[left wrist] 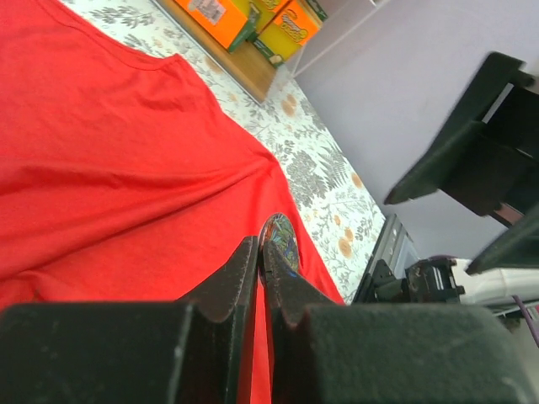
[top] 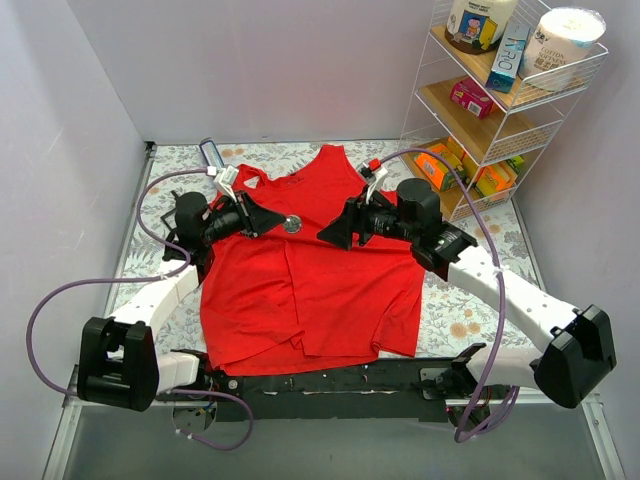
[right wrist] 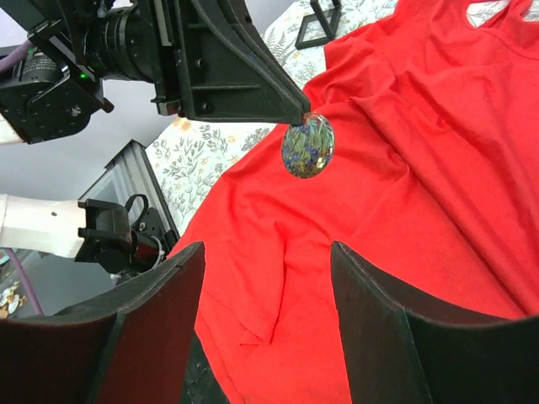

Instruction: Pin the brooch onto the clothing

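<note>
The red tank top (top: 320, 270) lies flat on the floral table, neck to the back. My left gripper (top: 272, 224) is shut on the brooch (top: 292, 224), a small round disc with a dark patterned face, held high over the garment's chest. In the left wrist view the disc (left wrist: 281, 236) sticks out beyond the closed fingertips (left wrist: 244, 261) over the red cloth (left wrist: 109, 160). My right gripper (top: 328, 232) is open and empty, facing the brooch from the right. The right wrist view shows the brooch (right wrist: 307, 146) hanging from the left gripper's tip above the cloth (right wrist: 404, 210).
A wire shelf rack (top: 500, 100) with boxes and packets stands at the back right. A small clear box (top: 213, 153) lies at the back left by the shoulder strap. Grey walls close in the left and back sides.
</note>
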Tool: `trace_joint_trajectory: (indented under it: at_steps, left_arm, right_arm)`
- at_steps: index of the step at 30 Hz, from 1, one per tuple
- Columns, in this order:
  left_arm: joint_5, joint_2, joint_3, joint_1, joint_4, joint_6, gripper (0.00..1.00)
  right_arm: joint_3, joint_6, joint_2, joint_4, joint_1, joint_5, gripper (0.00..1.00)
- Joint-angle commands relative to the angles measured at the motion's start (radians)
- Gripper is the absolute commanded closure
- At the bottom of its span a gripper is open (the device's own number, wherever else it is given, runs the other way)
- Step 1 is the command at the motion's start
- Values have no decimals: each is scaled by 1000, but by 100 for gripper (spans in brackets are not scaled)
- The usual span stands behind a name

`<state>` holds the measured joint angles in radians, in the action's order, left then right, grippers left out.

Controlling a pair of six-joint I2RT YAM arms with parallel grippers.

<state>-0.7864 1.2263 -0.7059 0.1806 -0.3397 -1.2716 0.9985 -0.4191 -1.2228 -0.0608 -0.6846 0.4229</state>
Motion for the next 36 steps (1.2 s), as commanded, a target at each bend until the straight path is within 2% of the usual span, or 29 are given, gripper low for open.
trace_joint_trajectory:
  at_steps: [1, 9, 14, 23, 29, 36]
  left_arm:
    - [-102, -66, 45, 5, -146, -55, 100]
    - [-116, -103, 49, 22, -117, -28, 100]
    - [-145, -109, 52, 31, -130, -20, 100]
    - [-189, -99, 56, 71, -154, -20, 100]
    - [-191, -91, 52, 85, -148, -12, 100]
    - [-180, -85, 49, 92, -133, 1, 100]
  right_arm:
    - [0, -26, -29, -97, 16, 76, 31]
    - [14, -64, -86, -181, 19, 143, 32]
    - [55, -60, -130, -168, 19, 157, 32]
    - [22, -78, -132, -229, 19, 163, 35]
    - [12, -101, -141, -272, 19, 189, 38]
    - [-24, -135, -162, -323, 19, 232, 48]
